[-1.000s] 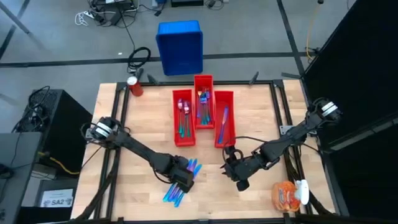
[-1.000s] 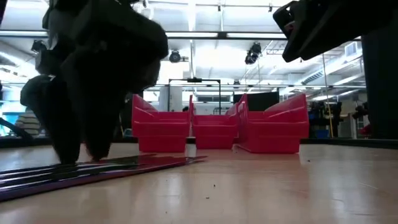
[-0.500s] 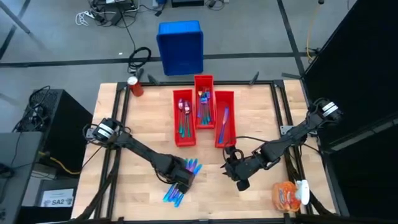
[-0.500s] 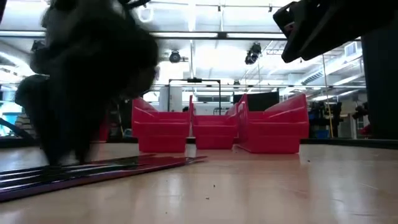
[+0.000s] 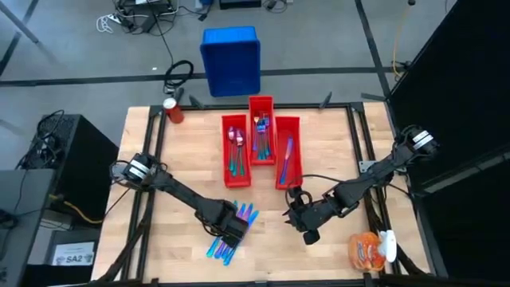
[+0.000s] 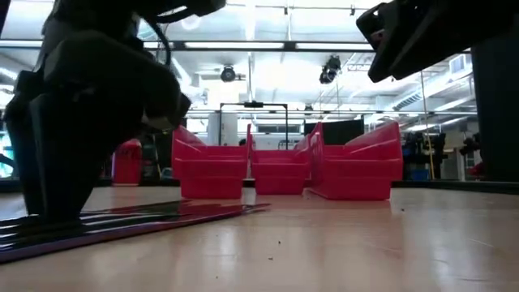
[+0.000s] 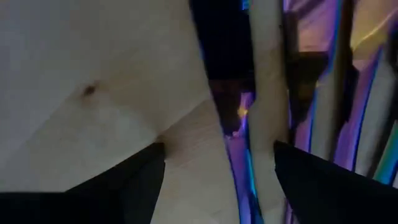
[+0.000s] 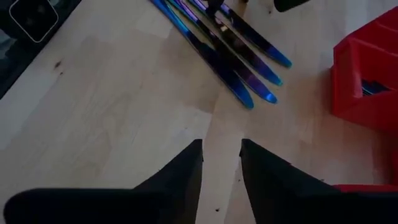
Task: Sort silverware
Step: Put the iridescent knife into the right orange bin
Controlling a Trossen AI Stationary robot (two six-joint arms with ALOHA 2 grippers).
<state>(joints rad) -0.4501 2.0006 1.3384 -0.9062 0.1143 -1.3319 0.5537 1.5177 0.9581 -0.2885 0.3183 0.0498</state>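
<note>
Loose silverware (image 5: 245,214) lies flat in a slanting row on the wooden table near its front edge, also seen in the low view (image 6: 162,215) and the right wrist view (image 8: 230,56). My left gripper (image 5: 229,231) stands open low over that row, and a blue-purple piece (image 7: 239,168) lies between its fingers (image 7: 143,180). My right gripper (image 5: 296,214) hovers to the right of the row, slightly open (image 8: 222,149) over bare wood. Three red bins (image 5: 235,174) at the table's middle hold sorted silverware (image 5: 261,131). My left gripper comes from above, fingers pointing down into the row of loose silverware (image 6: 53,203). Its fingers stand on either side of one piece that lies flat on the table. Whether they touch it, I cannot tell.
A red can (image 5: 173,110) stands at the table's far left corner. An orange bag (image 5: 366,251) lies at the near right corner. A blue bin (image 5: 231,60) sits on the floor beyond the table. Bare wood shows to the left and right of the red bins.
My left gripper has shifted a little along the row of silverware toward the table's near left. The silverware lies where it was.
</note>
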